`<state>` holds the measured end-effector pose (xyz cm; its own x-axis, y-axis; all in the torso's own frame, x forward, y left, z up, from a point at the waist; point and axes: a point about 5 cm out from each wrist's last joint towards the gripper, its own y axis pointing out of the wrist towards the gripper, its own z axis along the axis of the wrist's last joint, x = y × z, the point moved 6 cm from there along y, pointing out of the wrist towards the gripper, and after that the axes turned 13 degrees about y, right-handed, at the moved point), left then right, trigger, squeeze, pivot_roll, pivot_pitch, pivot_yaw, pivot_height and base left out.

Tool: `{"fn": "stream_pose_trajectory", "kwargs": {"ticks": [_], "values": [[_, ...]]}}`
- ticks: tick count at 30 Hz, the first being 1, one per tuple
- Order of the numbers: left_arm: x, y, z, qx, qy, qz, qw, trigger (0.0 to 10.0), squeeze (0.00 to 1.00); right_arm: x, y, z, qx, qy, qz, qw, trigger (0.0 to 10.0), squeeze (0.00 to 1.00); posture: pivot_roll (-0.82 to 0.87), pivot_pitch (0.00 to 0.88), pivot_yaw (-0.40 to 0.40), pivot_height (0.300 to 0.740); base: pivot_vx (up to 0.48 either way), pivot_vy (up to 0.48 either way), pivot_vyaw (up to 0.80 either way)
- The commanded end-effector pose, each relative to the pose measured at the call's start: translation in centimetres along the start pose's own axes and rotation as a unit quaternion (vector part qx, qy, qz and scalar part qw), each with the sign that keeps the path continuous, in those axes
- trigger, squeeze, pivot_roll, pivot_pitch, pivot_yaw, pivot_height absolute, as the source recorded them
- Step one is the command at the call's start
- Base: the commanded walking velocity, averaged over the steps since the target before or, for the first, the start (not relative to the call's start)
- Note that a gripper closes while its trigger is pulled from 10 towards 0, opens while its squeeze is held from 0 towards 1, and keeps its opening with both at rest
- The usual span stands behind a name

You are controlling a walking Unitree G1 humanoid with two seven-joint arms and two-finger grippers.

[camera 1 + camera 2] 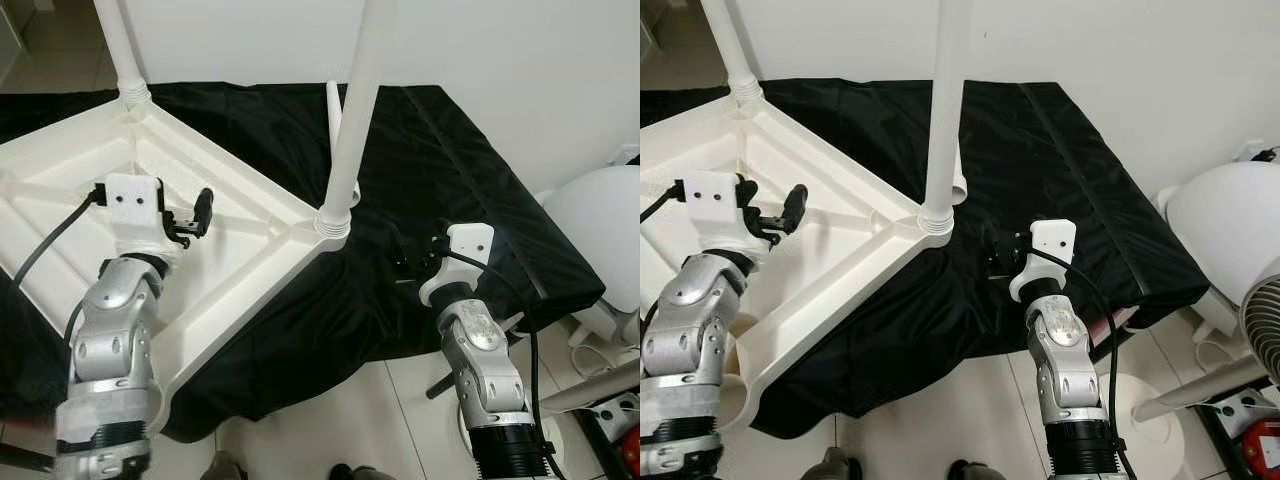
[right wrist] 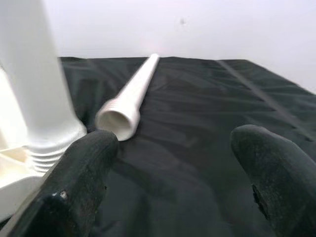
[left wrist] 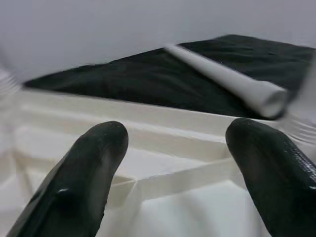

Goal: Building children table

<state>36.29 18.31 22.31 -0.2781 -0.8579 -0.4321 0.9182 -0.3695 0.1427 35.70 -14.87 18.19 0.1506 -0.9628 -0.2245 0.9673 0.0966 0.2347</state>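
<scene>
- On the black cloth beyond the fitted corner leg lies the loose leg (image 2: 129,97), the piece I judge I must fetch next. It lies flat, its long axis running away from me toward the wall, its open threaded end turned back toward me.
- From my right end effector (image 2: 168,173) that open end sits ahead and a little toward my left, near but not touching. My right arm is clearly the nearer one, since the upright leg stands between the loose leg and my left arm.
- The overturned tabletop (image 1: 60,170) rests underside-up across the cloth-covered bench (image 1: 470,150). Two legs are already seated upright: the corner leg (image 1: 352,120) just beside my right end effector, and a far leg (image 1: 120,45) at the back corner.
- My right end effector is released, fingers (image 2: 79,182) spread wide, holding nothing, hovering over the cloth beside the corner socket.
- My left end effector (image 1: 190,222) hovers over the ribbed underside of the tabletop. It too is released and empty, its fingers (image 3: 89,173) parted, touching nothing that I can see.
- I judge the grasp should close across the loose leg's width, near its threaded end.
</scene>
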Motion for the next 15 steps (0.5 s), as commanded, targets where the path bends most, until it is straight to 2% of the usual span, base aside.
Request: {"fn": "stream_pose_trajectory", "kwargs": {"ticks": [1, 2, 3, 4, 6, 7, 8, 11, 14, 15], "values": [[0.7, -0.6, 0.0, 0.011, 0.001, -0.048, 0.999, 10.0, 0.00, 0.7, -0.3, -0.2, -0.001, -0.001, -0.010, 1.000, 10.0, 0.00, 0.12, 0.107, -0.011, 0.740, 0.000, 0.000, 0.00], [0.7, -0.6, 0.0, 0.011, 0.001, -0.048, 0.999, 10.0, 0.00, 0.7, -0.3, -0.2, -0.001, -0.001, -0.010, 1.000, 10.0, 0.00, 0.12, 0.107, -0.011, 0.740, 0.000, 0.000, 0.00], [0.0, -1.2, -0.1, 0.007, -0.003, -0.052, 0.999, 10.0, 1.00, 0.7, -0.2, -0.1, 0.001, -0.001, -0.005, 1.000, 10.0, 1.00, 0.12, 0.110, -0.010, 0.740, 0.000, 0.000, 0.00], [-0.1, -1.8, -0.5, 0.000, 0.004, -0.067, 0.998, 10.0, 1.00, 0.6, -0.3, -0.1, 0.000, -0.002, -0.003, 1.000, 10.0, 1.00, 0.13, 0.113, -0.007, 0.740, 0.000, 0.000, 0.00], [-0.1, -1.8, -0.5, 0.000, 0.004, -0.067, 0.998, 10.0, 1.00, 0.6, -0.3, -0.1, 0.000, -0.002, -0.003, 1.000, 10.0, 1.00, 0.13, 0.113, -0.007, 0.740, 0.000, 0.000, 0.00], [-0.2, -2.4, -0.8, -0.011, 0.021, -0.077, 0.997, 10.0, 1.00, 0.6, -0.3, -0.2, -0.002, -0.003, -0.001, 1.000, 10.0, 0.31, 0.13, 0.112, -0.005, 0.740, 0.000, 0.000, 0.00], [-0.2, -3.1, -1.1, -0.020, 0.035, -0.096, 0.995, 10.0, 0.00, 0.8, -0.4, -0.2, -0.002, -0.007, -0.003, 1.000, 10.0, 0.00, 0.13, 0.118, 0.000, 0.740, 0.000, 0.000, 0.00], [-0.4, -4.9, -2.3, -0.047, 0.046, -0.143, 0.987, 10.0, 0.00, 1.2, -0.7, -0.5, -0.005, -0.015, -0.005, 1.000, 10.0, 0.00, 0.13, 0.125, 0.001, 0.740, 0.000, 0.000, 0.00], [-0.5, -5.2, -2.8, -0.062, 0.047, -0.156, 0.985, 10.0, 0.00, 1.4, -0.8, -0.6, -0.008, -0.020, -0.008, 1.000, 10.0, 0.00, 0.14, 0.105, 0.010, 0.740, 0.000, 0.000, 0.00], [-0.6, -5.7, -3.2, -0.075, 0.061, -0.168, 0.981, 10.0, 0.00, 1.6, -0.8, -0.5, -0.008, -0.020, -0.010, 1.000, 10.0, 0.00, 0.14, 0.121, 0.005, 0.740, 0.000, 0.000, 0.00]]}}
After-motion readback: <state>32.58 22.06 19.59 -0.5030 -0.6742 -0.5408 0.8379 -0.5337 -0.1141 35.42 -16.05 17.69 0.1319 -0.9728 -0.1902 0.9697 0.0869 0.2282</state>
